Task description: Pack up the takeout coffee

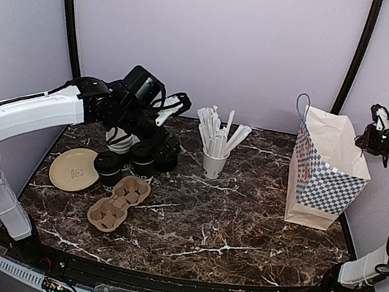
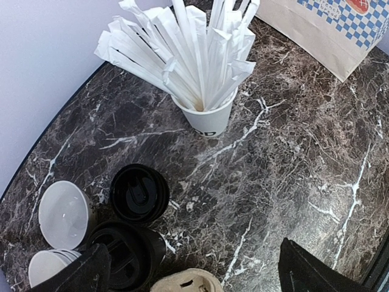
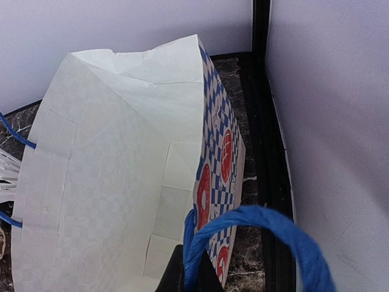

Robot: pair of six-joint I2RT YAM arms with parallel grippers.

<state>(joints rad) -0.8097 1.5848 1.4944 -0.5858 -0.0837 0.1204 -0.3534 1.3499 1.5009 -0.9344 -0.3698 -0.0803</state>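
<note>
1. Takeout coffee [image 1: 108,168]: capped, upright, left of the straw cup [image 1: 213,165]; not yet packed.
2. Left gripper [image 2: 193,255]: jaws wide, empty, hovering left of the straw cup.
3. Right gripper [image 1: 375,137]: clamped on the handle [image 3: 255,222] of the bag [image 1: 323,174], right of the straw cup.
4. Step: probably holding the bag open; next, grasp the coffee.

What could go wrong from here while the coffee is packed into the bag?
1. The right gripper pinches only the thin blue handle; a pull may tip the paper bag.
2. The takeout coffee stands close to other cups; the open left gripper may knock them.
</note>
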